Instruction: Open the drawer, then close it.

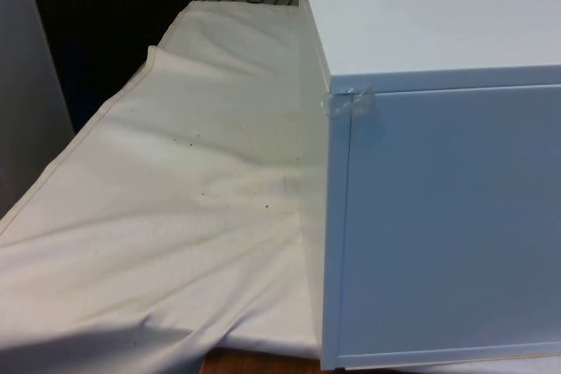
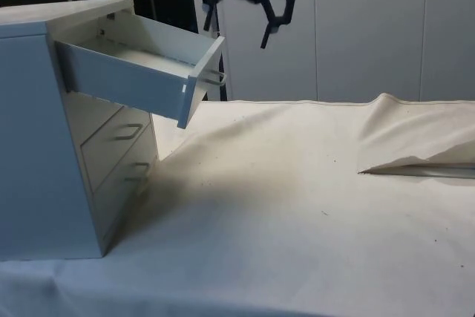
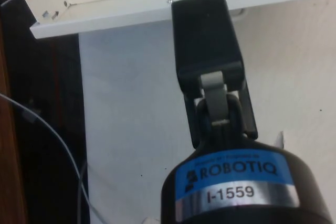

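Note:
A white chest of drawers stands on the cloth and turns a plain panel to the front view. Its top drawer is pulled far out, empty inside, with a wire handle on its front. Two lower drawers are closed. My black gripper hangs open in the air just above and beyond the drawer's front, touching nothing. In the wrist view one black finger reaches towards the drawer's white front edge.
The white cloth covers the table and rises in a fold on the side view's right. Clear tape sticks on the chest's upper corner. A thin cable hangs past the table's edge.

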